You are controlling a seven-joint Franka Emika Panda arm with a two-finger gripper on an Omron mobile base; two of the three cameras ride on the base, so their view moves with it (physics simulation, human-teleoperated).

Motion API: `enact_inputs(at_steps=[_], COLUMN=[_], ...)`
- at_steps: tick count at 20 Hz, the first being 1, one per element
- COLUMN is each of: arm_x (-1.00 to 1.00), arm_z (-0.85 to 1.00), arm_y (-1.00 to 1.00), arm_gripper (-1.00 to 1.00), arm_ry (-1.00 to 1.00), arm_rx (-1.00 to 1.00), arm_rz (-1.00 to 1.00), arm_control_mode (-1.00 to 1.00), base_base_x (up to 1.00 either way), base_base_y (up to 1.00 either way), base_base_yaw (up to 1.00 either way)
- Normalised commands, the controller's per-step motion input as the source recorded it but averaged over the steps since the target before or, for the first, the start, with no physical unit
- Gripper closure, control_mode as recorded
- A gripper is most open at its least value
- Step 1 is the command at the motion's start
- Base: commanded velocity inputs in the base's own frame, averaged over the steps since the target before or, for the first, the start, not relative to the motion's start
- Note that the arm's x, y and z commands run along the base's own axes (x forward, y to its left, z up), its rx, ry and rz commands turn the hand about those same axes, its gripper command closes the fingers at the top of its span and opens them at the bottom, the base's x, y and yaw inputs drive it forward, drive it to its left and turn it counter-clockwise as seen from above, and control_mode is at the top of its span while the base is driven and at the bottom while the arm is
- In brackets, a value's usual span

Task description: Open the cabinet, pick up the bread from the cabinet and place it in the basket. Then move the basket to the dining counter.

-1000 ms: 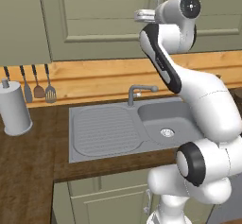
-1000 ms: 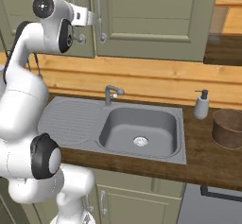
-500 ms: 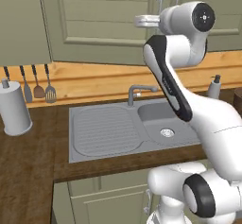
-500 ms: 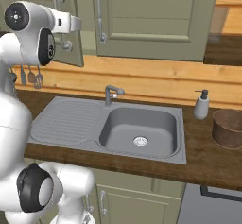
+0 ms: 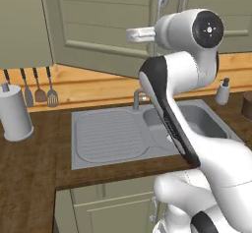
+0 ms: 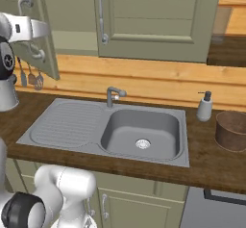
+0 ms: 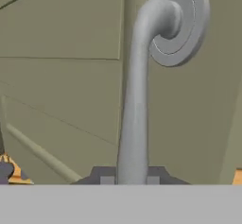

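A: Where's the gripper (image 7: 130,178)?

B: In the hand view, bottom centre. Its two dark tips sit on either side of the grey handle (image 7: 137,90), pinching the bar between them. The bar rises from between them and curves into a round mount plate at the upper right.

A: And the cabinet (image 5: 123,25)?

B: Across the top of the left base view. The door (image 5: 93,20) with that handle stands swung out at an angle from the cabinet face, upper left to centre. In the right base view the same door shows nearly edge-on at the upper left, with the arm's white hand beside it.

A: Can you see inside?

B: Only partly, the opening and a bare bit of the cabinet floor show between the doors. I cannot tell what is on the shelves.

A: The basket (image 6: 231,130)?

B: Right edge of the right base view, brown and round, standing on the dark wood worktop (image 6: 206,150), just right of the soap bottle (image 6: 204,107). In the left base view only a sliver of it shows at the right edge.

A: What else is on the worktop?

B: The grey sink (image 6: 115,128) in the middle with its tap (image 6: 113,96) behind it. In the left base view a white roll (image 5: 15,113) stands at the left, and utensils (image 5: 39,87) hang on the wooden wall above it.
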Motion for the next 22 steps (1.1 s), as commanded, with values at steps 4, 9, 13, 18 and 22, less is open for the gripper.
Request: enact_inputs(at_steps=[4, 9, 13, 18, 22], arm_x=[-1.00, -0.93, -0.26, -1.00, -0.71], arm_z=[0.00, 0.00, -0.31, -0.31, -0.13], arm_y=[0.92, 0.99, -0.11, -0.49, -0.80], arm_gripper=[1.00, 1.00, -1.00, -1.00, -1.00], arm_ry=[0.03, 0.01, 0.04, 0.01, 0.00], arm_rx=[-0.04, 0.00, 0.11, 0.14, 0.25], arm_rz=[0.00, 0.10, 0.14, 0.13, 0.12], arm_control_mode=[-1.00, -1.00, -1.00, -1.00, -1.00], base_base_x=[0.00, 0.00, 0.00, 0.00, 0.00], base_base_y=[0.00, 0.00, 0.00, 0.00, 0.00], base_base_yaw=[0.00, 0.00, 0.00, 0.00, 0.00])
